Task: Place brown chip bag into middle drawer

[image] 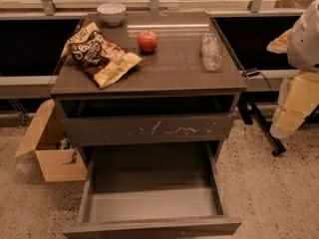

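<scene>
The brown chip bag [99,54] lies flat on the left part of the cabinet top [169,68], dark brown in the middle with pale yellow ends. The middle drawer [152,193] is pulled wide open below, with nothing on its grey floor. My gripper [293,111] hangs at the far right edge of the view, beside the cabinet at a height above its top, well away from the bag and holding nothing that I can see. The white arm [305,34] rises above it.
A red apple [148,41], a white bowl [111,13] and a clear plastic bottle [211,52] lying on its side share the cabinet top. The scratched drawer front [149,130] above the open drawer is closed. An open cardboard box [50,146] stands on the floor at left.
</scene>
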You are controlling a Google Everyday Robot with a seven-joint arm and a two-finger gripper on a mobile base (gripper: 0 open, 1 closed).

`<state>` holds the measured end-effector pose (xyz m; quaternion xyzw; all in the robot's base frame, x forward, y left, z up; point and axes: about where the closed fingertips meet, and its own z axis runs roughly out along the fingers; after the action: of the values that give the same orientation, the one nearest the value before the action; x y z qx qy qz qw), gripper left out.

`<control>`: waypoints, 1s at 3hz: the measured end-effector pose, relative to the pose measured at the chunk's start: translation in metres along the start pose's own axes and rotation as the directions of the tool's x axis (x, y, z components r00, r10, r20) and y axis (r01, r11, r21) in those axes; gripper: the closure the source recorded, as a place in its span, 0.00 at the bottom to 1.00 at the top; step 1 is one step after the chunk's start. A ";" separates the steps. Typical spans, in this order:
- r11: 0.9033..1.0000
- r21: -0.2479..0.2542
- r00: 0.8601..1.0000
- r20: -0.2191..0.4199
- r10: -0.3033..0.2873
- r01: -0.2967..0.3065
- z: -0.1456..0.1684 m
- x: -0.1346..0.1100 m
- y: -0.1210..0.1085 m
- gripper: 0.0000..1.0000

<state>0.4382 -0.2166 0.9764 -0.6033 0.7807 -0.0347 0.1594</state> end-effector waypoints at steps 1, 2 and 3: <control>1.000 0.004 1.000 0.004 -0.001 0.001 0.000 -0.001 -0.001 0.00; 0.999 0.031 0.998 0.056 -0.033 0.031 0.010 -0.024 -0.026 0.00; 0.996 0.042 0.979 0.187 -0.084 0.078 0.033 -0.072 -0.060 0.00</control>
<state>0.5198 -0.1601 0.9747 -0.6323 0.7361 0.0028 0.2413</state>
